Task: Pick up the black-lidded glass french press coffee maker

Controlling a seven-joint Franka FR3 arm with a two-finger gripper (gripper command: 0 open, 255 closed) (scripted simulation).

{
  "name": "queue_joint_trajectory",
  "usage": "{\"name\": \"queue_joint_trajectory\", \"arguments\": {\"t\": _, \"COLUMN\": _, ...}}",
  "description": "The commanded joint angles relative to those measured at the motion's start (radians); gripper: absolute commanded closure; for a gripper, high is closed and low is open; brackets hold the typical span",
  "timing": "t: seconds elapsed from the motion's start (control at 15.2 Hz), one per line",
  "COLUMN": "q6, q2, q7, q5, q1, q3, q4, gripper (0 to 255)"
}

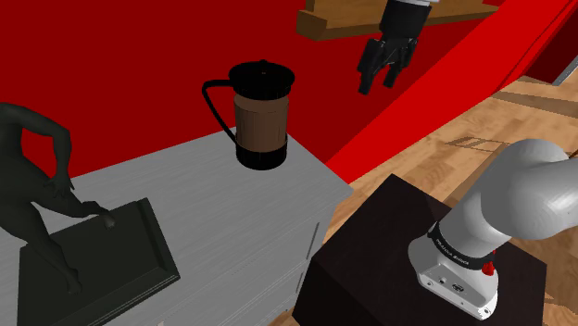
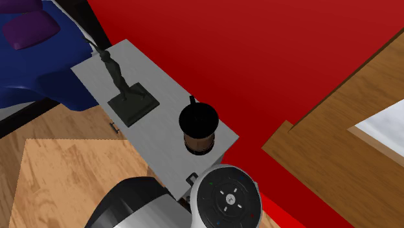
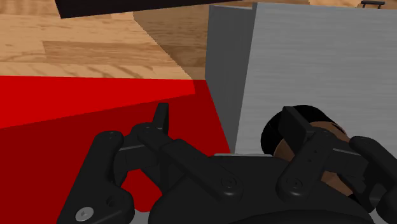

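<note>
**Stand and arm.** A dark box stand (image 1: 435, 245) and a white arm (image 1: 533, 199) occupy the shoulder view's lower right. The arm carries the jaws high against the red wall (image 1: 139, 46).

**Jaws.** Released: the two black fingers (image 3: 162, 118) stand apart with nothing between them.

**Task object.** The black-lidded, brown-tinted glass french press (image 1: 260, 116) stands upright, long axis vertical, on the grey worktop (image 1: 185, 185) near the corner closest to the stand.
- It lies below the jaws and toward the shoulder view's left, clear of them.
- In the wrist view it shows beyond one finger rather than in the gap, so the jaws are judged off-centre from it and out past the worktop's edge.
- Its black loop handle (image 1: 215, 106) points to the shoulder view's left — away from the jaws — leaving the round body open to a grasp from the near side.
- The likely next move is to shift over the press, then descend.

**Farther along the worktop.** A dark human figurine on a black rectangular base (image 1: 65, 222) stands well apart from the press.

**Beyond.** Wooden floor (image 1: 500, 120) — and a wooden shelf (image 1: 338, 20) behind the jaws in the shoulder view.
</note>
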Motion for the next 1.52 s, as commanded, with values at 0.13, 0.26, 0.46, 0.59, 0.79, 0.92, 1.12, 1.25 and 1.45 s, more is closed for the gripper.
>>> {"name": "queue_joint_trajectory", "arguments": {"t": 0.13, "q6": 0.003, "q2": 0.071, "q7": 0.025, "q5": 0.011, "q1": 0.009, "q3": 0.028, "q4": 0.067, "gripper": 0}}
{"name": "queue_joint_trajectory", "arguments": {"t": 0.26, "q6": 0.002, "q2": 0.142, "q7": 0.05, "q5": 0.019, "q1": 0.017, "q3": 0.055, "q4": 0.138, "gripper": 0}}
{"name": "queue_joint_trajectory", "arguments": {"t": 0.46, "q6": -0.007, "q2": 0.249, "q7": 0.088, "q5": 0.023, "q1": 0.025, "q3": 0.094, "q4": 0.252, "gripper": 0}}
{"name": "queue_joint_trajectory", "arguments": {"t": 0.59, "q6": -0.017, "q2": 0.322, "q7": 0.115, "q5": 0.021, "q1": 0.03, "q3": 0.119, "q4": 0.333, "gripper": 0}}
{"name": "queue_joint_trajectory", "arguments": {"t": 0.79, "q6": -0.04, "q2": 0.433, "q7": 0.158, "q5": 0.01, "q1": 0.038, "q3": 0.156, "q4": 0.464, "gripper": 0}}
{"name": "queue_joint_trajectory", "arguments": {"t": 0.92, "q6": -0.061, "q2": 0.51, "q7": 0.188, "q5": -0.002, "q1": 0.044, "q3": 0.181, "q4": 0.559, "gripper": 0}}
{"name": "queue_joint_trajectory", "arguments": {"t": 1.12, "q6": -0.101, "q2": 0.633, "q7": 0.235, "q5": -0.029, "q1": 0.057, "q3": 0.217, "q4": 0.715, "gripper": 0}}
{"name": "queue_joint_trajectory", "arguments": {"t": 1.25, "q6": -0.136, "q2": 0.72, "q7": 0.268, "q5": -0.054, "q1": 0.071, "q3": 0.241, "q4": 0.831, "gripper": 0}}
{"name": "queue_joint_trajectory", "arguments": {"t": 1.45, "q6": -0.124, "q2": 0.751, "q7": 0.279, "q5": -0.063, "q1": 0.079, "q3": 0.247, "q4": 0.847, "gripper": 0}}
